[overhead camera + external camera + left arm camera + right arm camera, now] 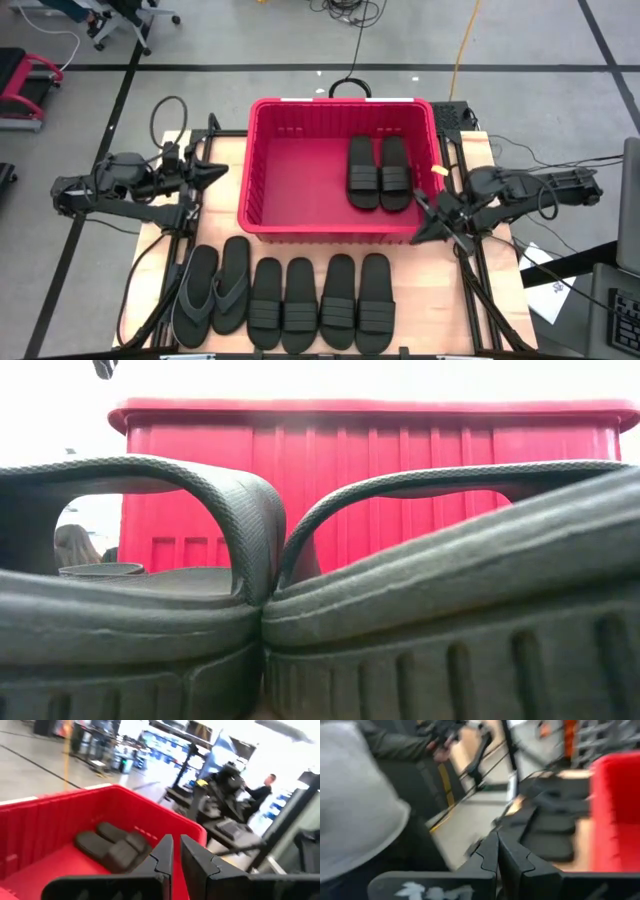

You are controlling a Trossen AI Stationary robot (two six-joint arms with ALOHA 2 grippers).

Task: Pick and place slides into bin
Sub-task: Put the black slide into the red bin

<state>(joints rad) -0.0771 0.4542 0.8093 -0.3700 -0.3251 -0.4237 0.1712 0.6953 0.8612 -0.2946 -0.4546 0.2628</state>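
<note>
The red bin (340,104) stands at the table's middle, toward its far side. Two black slides (380,172) lie side by side on its floor at the right; they also show in the left wrist view (112,845). Four more black slides (320,302) and a grey flip-flop pair (213,292) lie in a row along the near edge, soles down. My left gripper (220,172) is shut and empty just left of the bin. My right gripper (420,232) is shut and empty at the bin's near right corner.
The low view is filled by two slides (250,560) close up, with the bin's wall (380,480) behind. Frame rails and cables run along both table sides. A person (262,790) stands beyond the table's right side; another person's grey sleeve (360,810) shows near.
</note>
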